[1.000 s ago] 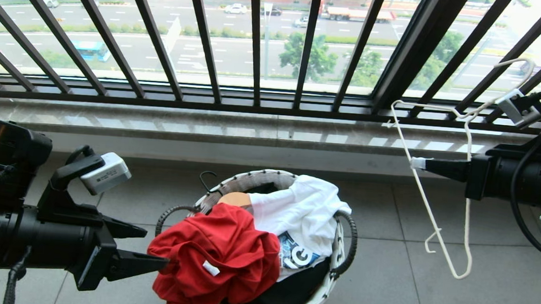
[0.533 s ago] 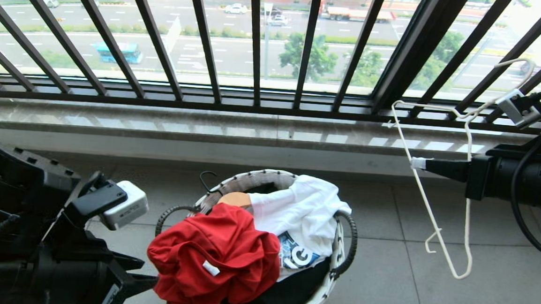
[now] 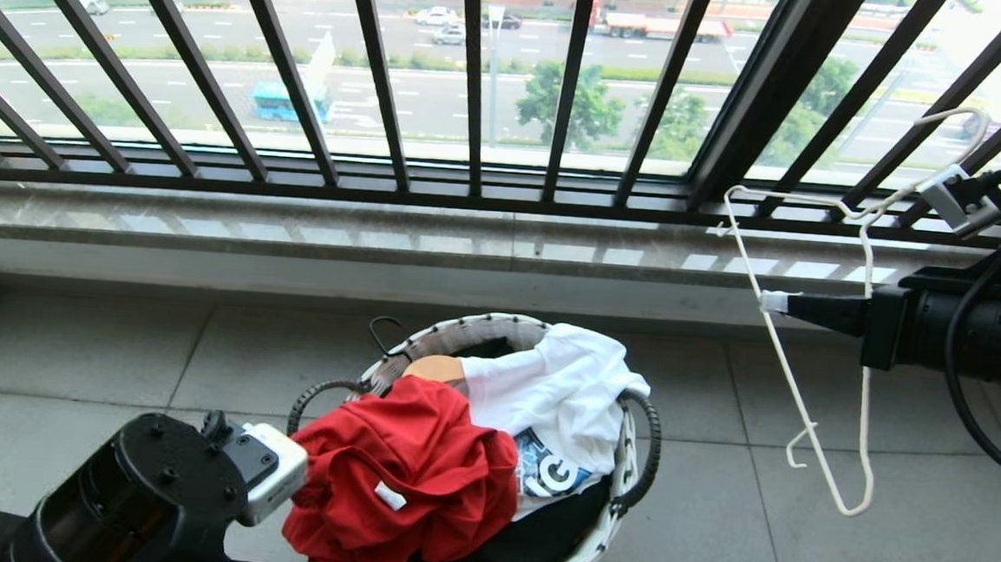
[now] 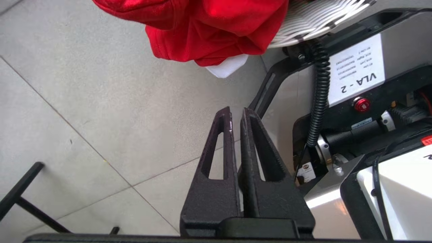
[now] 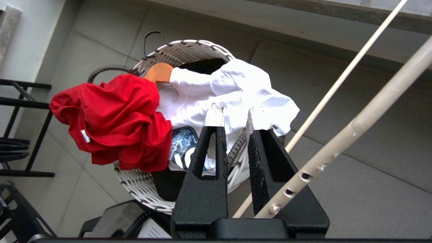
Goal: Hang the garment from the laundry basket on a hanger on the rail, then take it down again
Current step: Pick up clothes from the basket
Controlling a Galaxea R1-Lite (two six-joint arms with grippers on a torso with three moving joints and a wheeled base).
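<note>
This is a home balcony or laundry nook high up in a building. Black window bars (image 3: 374, 73) stand over a stone sill (image 3: 382, 235), and through them a wide road (image 3: 219, 47) with cars and trees lies far below. The floor is grey tile (image 3: 70, 350). A woven laundry basket (image 3: 626, 497) heaped with T-shirts sits near the middle, and a wire hanger (image 3: 793, 394) hangs to the right.
</note>
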